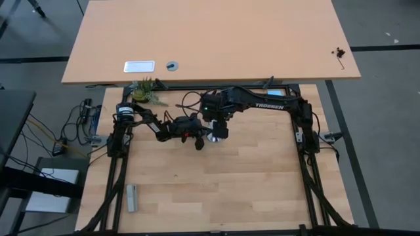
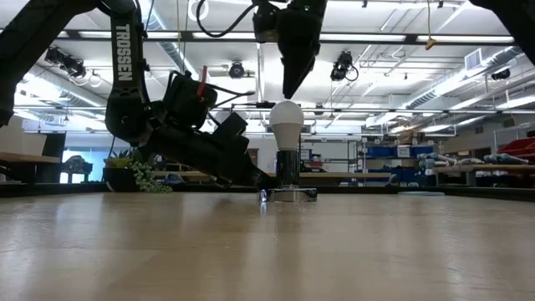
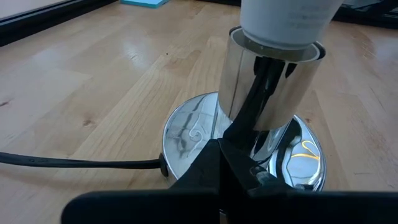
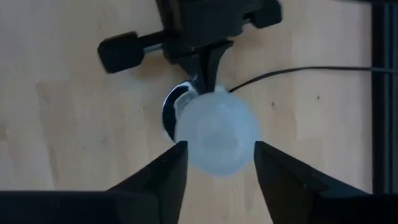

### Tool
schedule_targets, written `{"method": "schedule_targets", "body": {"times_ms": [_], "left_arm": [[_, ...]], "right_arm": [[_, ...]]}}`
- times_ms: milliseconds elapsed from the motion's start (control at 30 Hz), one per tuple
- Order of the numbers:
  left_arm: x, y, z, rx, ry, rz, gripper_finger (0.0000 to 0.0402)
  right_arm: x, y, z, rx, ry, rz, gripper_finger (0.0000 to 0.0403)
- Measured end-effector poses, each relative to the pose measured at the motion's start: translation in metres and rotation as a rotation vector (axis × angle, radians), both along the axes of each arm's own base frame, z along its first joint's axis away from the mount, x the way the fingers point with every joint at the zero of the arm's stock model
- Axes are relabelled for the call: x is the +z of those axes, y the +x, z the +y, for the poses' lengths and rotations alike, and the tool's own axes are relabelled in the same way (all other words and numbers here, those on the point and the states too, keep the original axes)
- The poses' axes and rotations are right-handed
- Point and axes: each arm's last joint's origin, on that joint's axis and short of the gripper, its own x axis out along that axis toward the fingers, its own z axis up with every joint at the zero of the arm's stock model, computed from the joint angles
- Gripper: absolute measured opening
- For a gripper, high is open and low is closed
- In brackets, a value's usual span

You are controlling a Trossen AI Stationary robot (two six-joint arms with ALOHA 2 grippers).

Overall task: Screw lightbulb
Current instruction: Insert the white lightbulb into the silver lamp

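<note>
The frosted-white lightbulb (image 2: pixel 287 124) stands upright with its base in the shiny silver socket (image 2: pixel 287 171), whose round foot plate (image 2: pixel 288 195) rests on the wooden table. In the right wrist view the lightbulb (image 4: pixel 217 134) shows from above. My right gripper (image 4: pixel 217 149) hangs open just over the lightbulb, pointing down, with a finger on either side and clear of the glass; the low view shows my right gripper (image 2: pixel 293 82) a little above the bulb's top. My left gripper (image 3: pixel 221 149) is shut, low at the socket's foot. My left gripper lays its shut fingertips (image 3: pixel 211 163) on the socket's round foot plate (image 3: pixel 186 127), right at the bottom of the upright sleeve. It comes in slanting down from the table's left. The socket stands upright, flat on the table.
A thin black cord (image 3: pixel 68 163) runs from the socket's foot across the table. A small grey block (image 1: pixel 132 196) lies near the front left. A green plant (image 1: pixel 146 92) sits at the far left edge, and a larger desk (image 1: pixel 210 39) stands beyond.
</note>
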Motion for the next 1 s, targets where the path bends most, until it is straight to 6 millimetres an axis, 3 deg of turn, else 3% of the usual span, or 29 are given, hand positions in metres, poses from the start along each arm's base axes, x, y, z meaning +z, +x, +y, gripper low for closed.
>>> {"method": "schedule_targets", "body": {"times_ms": [367, 533, 1000], "left_arm": [[0.000, 0.000, 0.000, -0.001, 0.002, 0.000, 0.0000], [0.000, 0.000, 0.000, -0.001, 0.002, 0.000, 0.0000], [0.000, 0.000, 0.000, -0.001, 0.002, 0.001, 0.0000]], "right_arm": [[-0.005, -0.002, -0.032, 0.003, 0.173, -0.073, 0.0216], [-0.016, -0.001, -0.034, 0.000, 0.198, -0.068, 0.0218], [-0.018, -0.003, -0.033, -0.017, 0.211, -0.042, 0.0221]]}}
